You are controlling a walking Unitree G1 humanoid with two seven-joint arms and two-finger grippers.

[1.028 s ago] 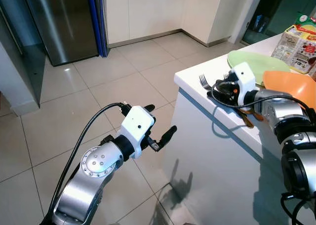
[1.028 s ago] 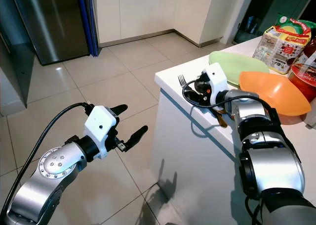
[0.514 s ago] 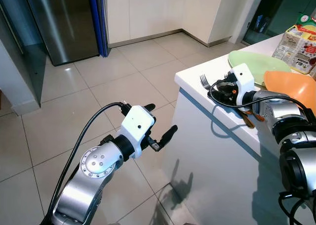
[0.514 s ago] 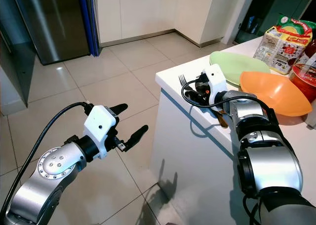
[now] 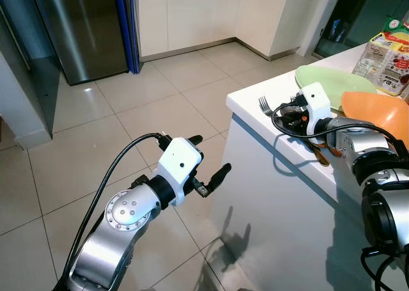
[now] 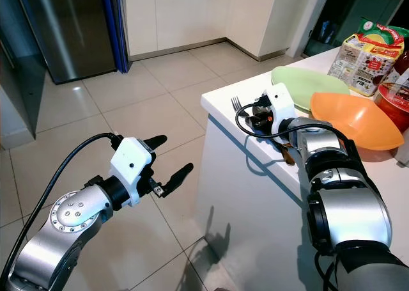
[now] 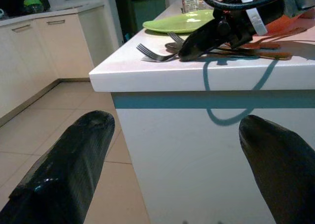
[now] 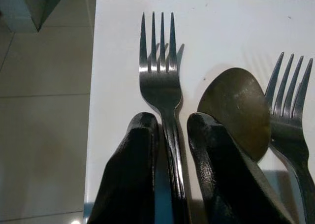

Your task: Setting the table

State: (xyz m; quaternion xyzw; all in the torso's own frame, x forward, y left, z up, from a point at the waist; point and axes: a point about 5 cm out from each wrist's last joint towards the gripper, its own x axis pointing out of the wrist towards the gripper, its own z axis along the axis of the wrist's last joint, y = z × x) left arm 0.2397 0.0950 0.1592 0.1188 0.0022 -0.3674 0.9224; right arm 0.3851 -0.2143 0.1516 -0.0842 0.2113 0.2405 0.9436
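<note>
Steel fork is lying at the white surface's corner with its neck between the right hand's nearly closed fingers, barely changed from a second ago, suggesting the pinch is settling, while the left hand is hanging wide open over the floor.

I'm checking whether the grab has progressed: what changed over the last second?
Hardly anything. The right gripper sits at the counter corner as before, its fingers close on either side of the fork handle. The left gripper hangs open over the floor, unmoved. Plates, spoon and second fork lie unchanged.
</note>
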